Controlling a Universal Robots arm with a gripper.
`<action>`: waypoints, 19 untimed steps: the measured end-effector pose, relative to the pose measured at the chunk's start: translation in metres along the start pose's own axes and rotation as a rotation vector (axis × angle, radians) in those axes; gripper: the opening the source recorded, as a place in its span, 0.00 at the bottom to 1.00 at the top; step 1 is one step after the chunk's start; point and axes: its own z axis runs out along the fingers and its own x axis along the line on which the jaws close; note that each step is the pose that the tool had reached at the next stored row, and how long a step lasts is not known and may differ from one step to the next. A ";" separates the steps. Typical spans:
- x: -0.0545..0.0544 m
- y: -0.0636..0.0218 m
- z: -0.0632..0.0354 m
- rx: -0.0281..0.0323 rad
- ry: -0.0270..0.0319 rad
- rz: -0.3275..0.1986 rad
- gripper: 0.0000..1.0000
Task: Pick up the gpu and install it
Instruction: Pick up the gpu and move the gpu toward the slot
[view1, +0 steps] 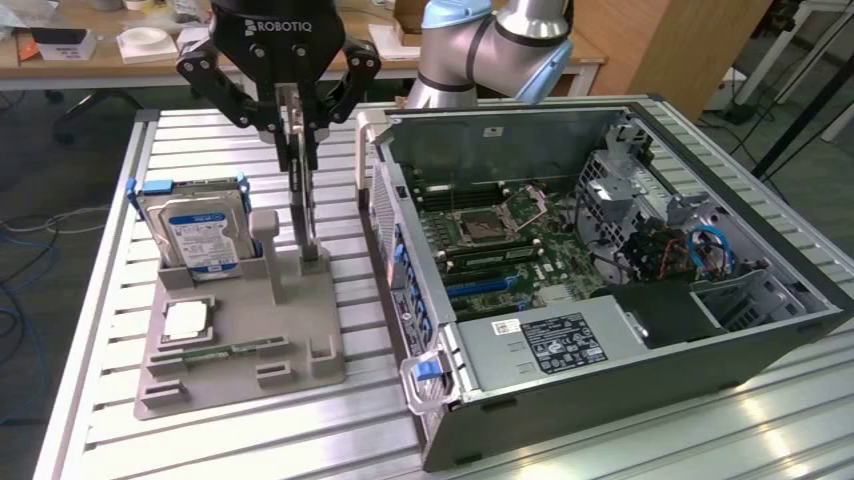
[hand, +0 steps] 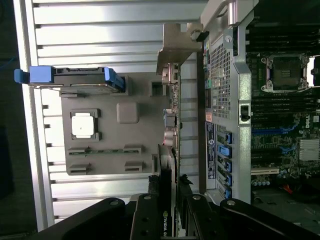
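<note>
now – tool (view1: 302, 148) clamped on gpu (view1: 310, 215) – standing on edge, length parallel to case (view1: 395, 235) side

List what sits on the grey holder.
Hard drive, processor chip, RAM stick, and the gpu standing edge-on, gripped by the tool. The holder wall hides the drive's lower edge.

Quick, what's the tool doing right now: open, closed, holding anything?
Tool: closed on the thin graphics card with silver metal end bracket, which stands on edge in the grey holder.
</note>
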 end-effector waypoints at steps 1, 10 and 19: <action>0.000 0.0000 0.0000 0.0000 0.0000 0.000 0.26; -0.006 0.0004 0.0002 -0.0001 -0.0001 0.000 0.26; -0.015 0.0010 0.0005 -0.0001 -0.0001 0.000 0.26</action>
